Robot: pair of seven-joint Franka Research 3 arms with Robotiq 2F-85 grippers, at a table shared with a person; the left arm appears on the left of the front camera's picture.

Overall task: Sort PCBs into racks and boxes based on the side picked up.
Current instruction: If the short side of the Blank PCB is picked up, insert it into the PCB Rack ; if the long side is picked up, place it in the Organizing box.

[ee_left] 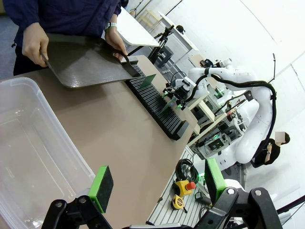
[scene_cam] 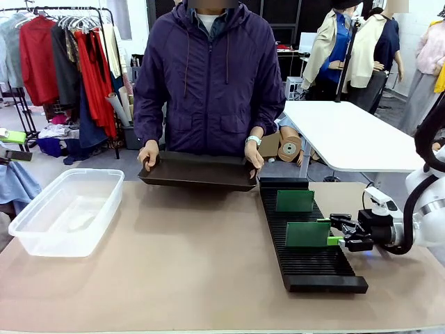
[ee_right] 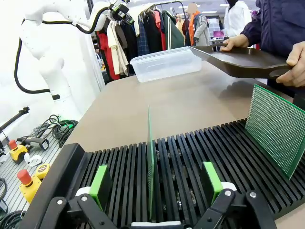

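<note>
2 PCBs on rack | 1 box | 1 tray

My worktop is a wide tan table with a smooth matte top. Near its left edge sits a clear translucent plastic tub — rectangular, round-rimmed. Toward the right edge lies a long black ribbed rack, running from the far edge toward the near one — well apart from the tub.
</note>
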